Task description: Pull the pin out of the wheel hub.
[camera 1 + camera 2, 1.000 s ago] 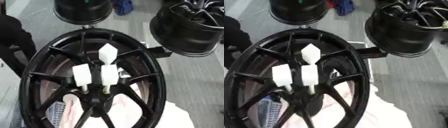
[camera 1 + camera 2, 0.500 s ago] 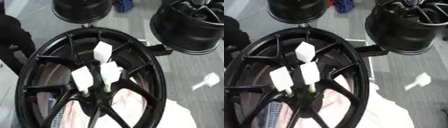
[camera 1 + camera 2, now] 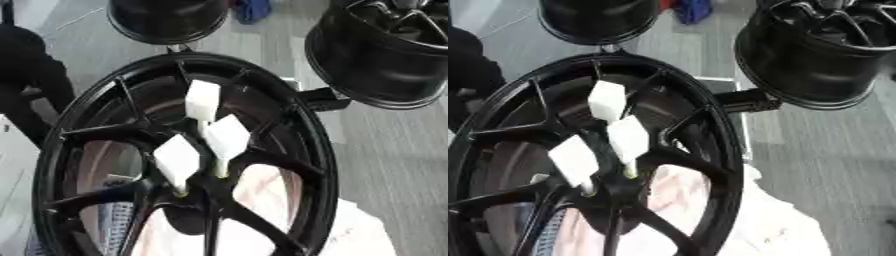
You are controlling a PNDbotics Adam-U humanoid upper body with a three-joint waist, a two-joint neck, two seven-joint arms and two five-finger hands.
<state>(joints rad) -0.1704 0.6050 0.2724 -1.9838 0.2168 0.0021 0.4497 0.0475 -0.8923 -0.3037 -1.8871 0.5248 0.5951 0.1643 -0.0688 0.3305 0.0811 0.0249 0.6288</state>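
3 white pins (image 3: 203, 100) in 1 black wheel hub (image 3: 203, 200); 2 more wheels (image 3: 385, 55) behind; no hand visible.

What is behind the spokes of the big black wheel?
Through the gaps in the wheel shows a pale pinkish-white cloth and, lower left, something blue-grey striped. The spokes and hub cover the rest. Three white-tagged pins stand at the hub.

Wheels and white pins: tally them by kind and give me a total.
Black wheels: 3, the near spoked wheel, one at the top left of centre, one at far right.
White-headed pins in the near wheel's hub: 3, at.
Total: 6.
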